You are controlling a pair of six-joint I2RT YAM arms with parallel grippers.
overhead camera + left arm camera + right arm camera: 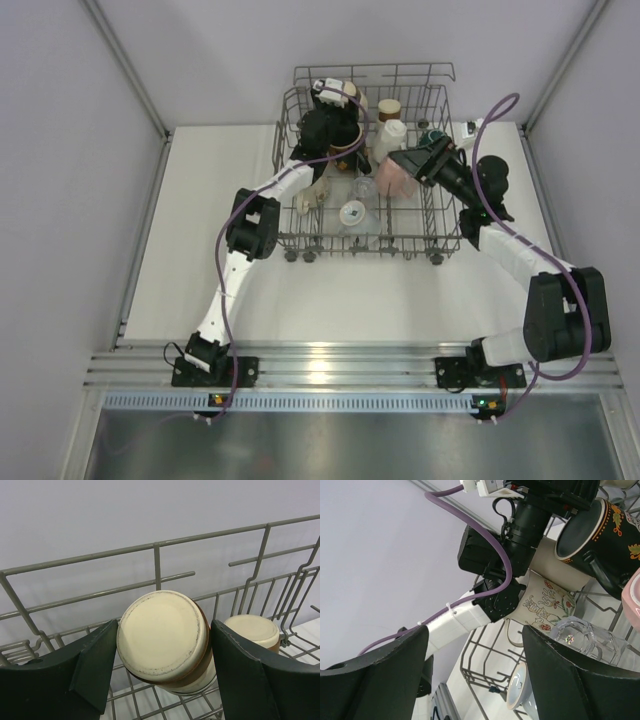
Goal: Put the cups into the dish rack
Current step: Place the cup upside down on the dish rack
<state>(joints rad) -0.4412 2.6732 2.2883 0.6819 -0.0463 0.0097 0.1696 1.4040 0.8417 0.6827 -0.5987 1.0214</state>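
The grey wire dish rack (372,71) stands at the back of the table and holds several cups. My left gripper (164,650) is in its back left corner, shut on a tilted cream cup with a brown band (162,635), whose base faces the camera. A second brown-banded cup (252,630) sits upside down to its right. My right gripper (475,670) hangs open and empty over the rack's right half, beside a pink cup (393,178). In front of it are a black flowered mug (605,530), a cream cat mug (547,602), a clear glass (582,637) and a white cup (519,690).
The left arm (490,565) with its purple cable crosses the rack just ahead of the right gripper. The rack's raised back wall (157,565) stands close behind the held cup. White walls close in the table at the left, right and back.
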